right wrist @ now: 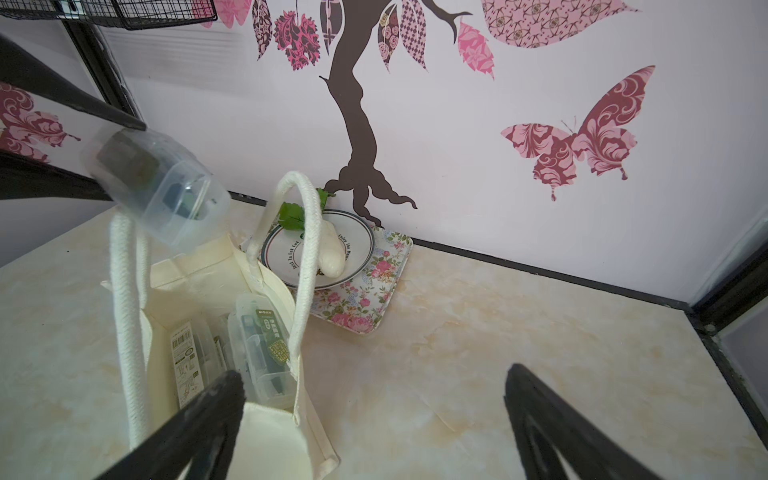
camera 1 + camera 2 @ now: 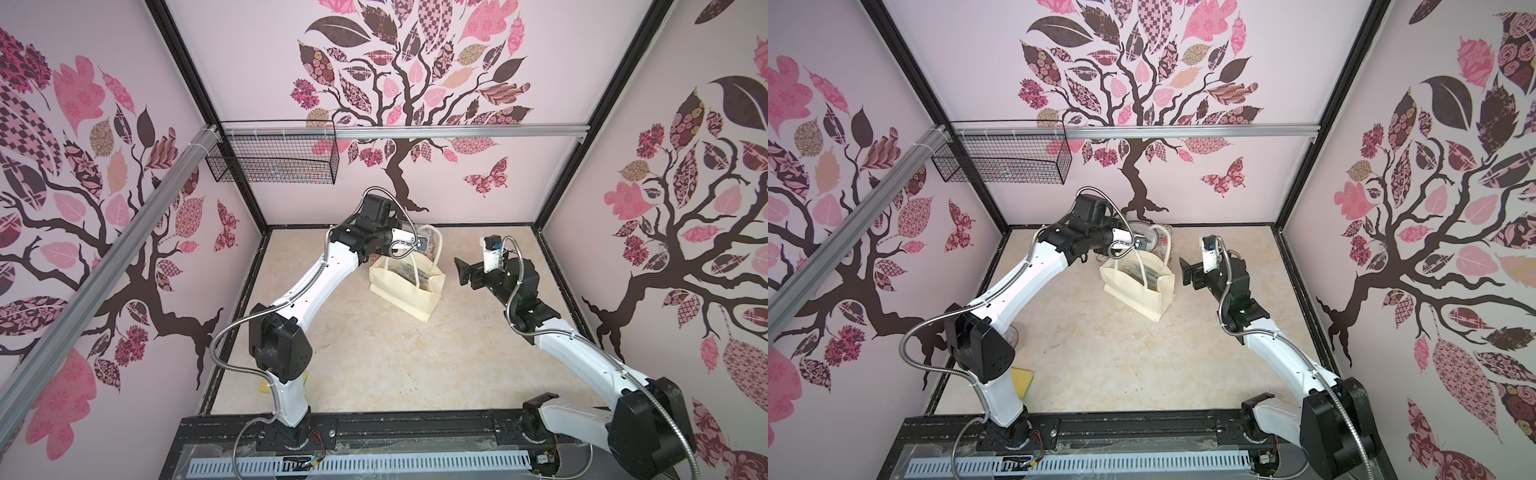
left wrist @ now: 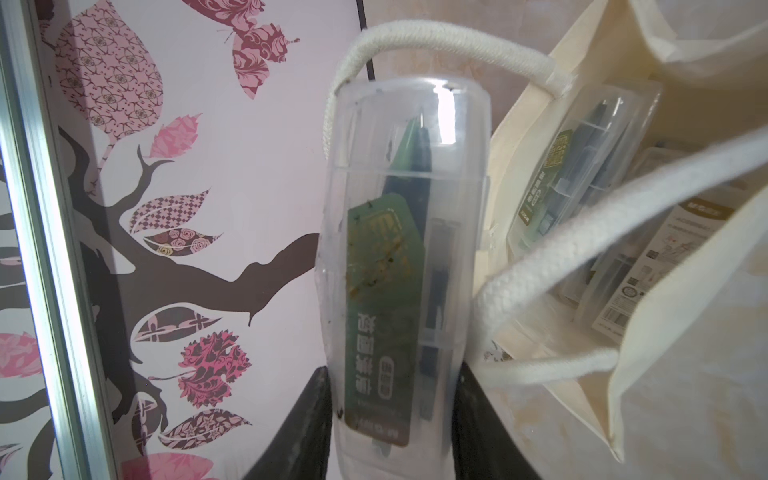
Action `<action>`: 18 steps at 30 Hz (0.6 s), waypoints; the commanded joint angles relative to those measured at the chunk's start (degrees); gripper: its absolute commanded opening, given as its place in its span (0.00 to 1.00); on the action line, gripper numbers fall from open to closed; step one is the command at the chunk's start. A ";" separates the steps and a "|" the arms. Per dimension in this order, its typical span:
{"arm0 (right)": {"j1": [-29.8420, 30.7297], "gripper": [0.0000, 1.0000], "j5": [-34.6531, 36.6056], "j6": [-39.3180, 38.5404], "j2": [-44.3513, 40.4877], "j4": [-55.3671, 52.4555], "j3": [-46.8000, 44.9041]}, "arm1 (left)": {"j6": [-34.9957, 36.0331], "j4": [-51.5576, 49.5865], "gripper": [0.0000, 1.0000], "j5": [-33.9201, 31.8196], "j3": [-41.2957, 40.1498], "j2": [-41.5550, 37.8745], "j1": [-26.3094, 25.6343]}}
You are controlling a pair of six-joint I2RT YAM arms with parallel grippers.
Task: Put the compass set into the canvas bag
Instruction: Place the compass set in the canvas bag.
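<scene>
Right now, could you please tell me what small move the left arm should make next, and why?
Probably ease the left gripper until the compass case sits over the open canvas bag, between its rope handles. The case is gripped and tilted near the rim, not yet inside, with one handle beside it.

Soft, even light is seen; picture edges are bent; glare is caught on the clear plastic compass case (image 3: 399, 257).

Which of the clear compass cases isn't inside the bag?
The case clamped in the left gripper's jaws, held in the air near the canvas bag's rope handles. The green-labelled case and the barcode-side case lie inside.
</scene>
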 commanded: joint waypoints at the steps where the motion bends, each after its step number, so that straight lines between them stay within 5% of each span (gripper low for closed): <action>1: -0.23 1.00 -0.39 0.40 1.09 0.46 0.08 | 3.01 -0.14 0.40 1.55 3.46 1.65 0.29; 18: -0.24 1.00 -1.21 1.32 2.72 1.61 -0.21 | -2.17 1.52 0.40 8.20 -17.15 -3.10 -0.72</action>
